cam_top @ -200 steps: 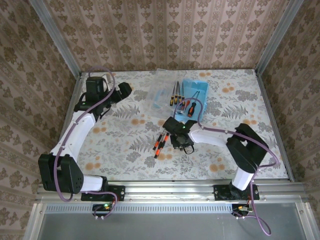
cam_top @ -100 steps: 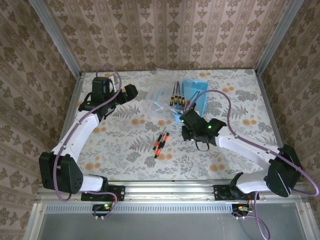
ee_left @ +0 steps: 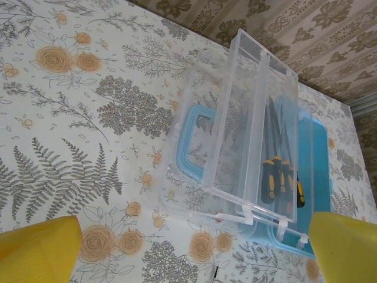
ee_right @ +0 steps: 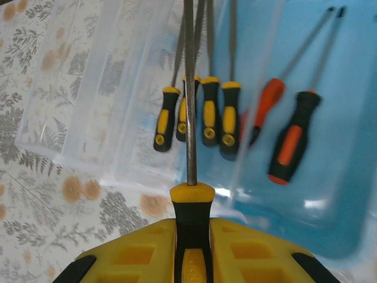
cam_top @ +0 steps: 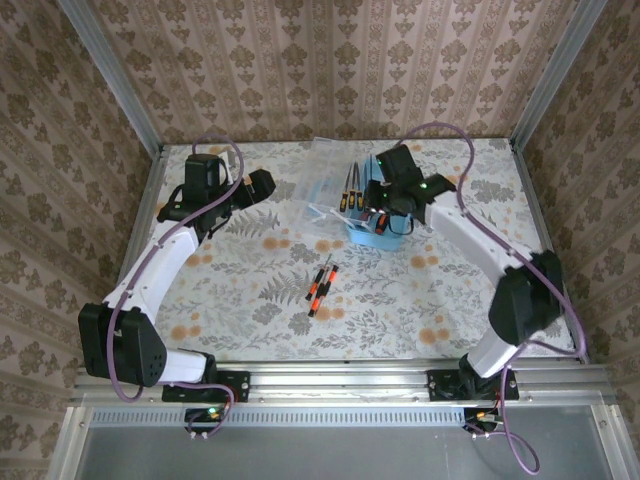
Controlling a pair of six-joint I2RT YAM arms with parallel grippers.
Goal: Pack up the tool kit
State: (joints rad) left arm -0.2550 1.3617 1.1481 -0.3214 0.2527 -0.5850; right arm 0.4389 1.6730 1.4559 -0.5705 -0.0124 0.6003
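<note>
the left arm reaches up from its base at the near-left corner, runs along the left side of the table (cam_top: 240, 300) and turns its wrist rightward, so the left gripper (cam_top: 262, 186) hangs over the far-left area, jaws released and spread wide. in its wrist view the yellow fingertips (ee_left: 38, 247) sit at opposite bottom corners with nothing between them, facing the case. to its right lies a broad stretch of bare flowered cloth, broken near the middle by the loose screwdrivers (cam_top: 320, 285), a tight orange-and-black bunch too small to count. further right, near the far edge by the back wall, the clear lid (cam_top: 318, 188) lies open just beside the blue tray (cam_top: 380, 240), joined to it along one side; the lid's outline is hard to trace against the pattern. the yellow-handled screwdrivers (ee_right: 209, 112) lie side by side at the tray's left side, and the orange-handled screwdrivers (ee_right: 291, 141) rest to their right. the right arm climbs from the near-right base, bends its elbow close to the table's right edge, then stretches back leftward over the tray. the right gripper (ee_right: 191, 239) is clenched on the held screwdriver (ee_right: 190, 118), gripping its black-and-yellow handle with the shaft pointing away over the yellow-handled row. from above, the right gripper covers part of the tray. in the wrist view the shaft's tip and the handle's butt are cut off by the frame, and whether the shaft touches the tools below cannot be told.
</note>
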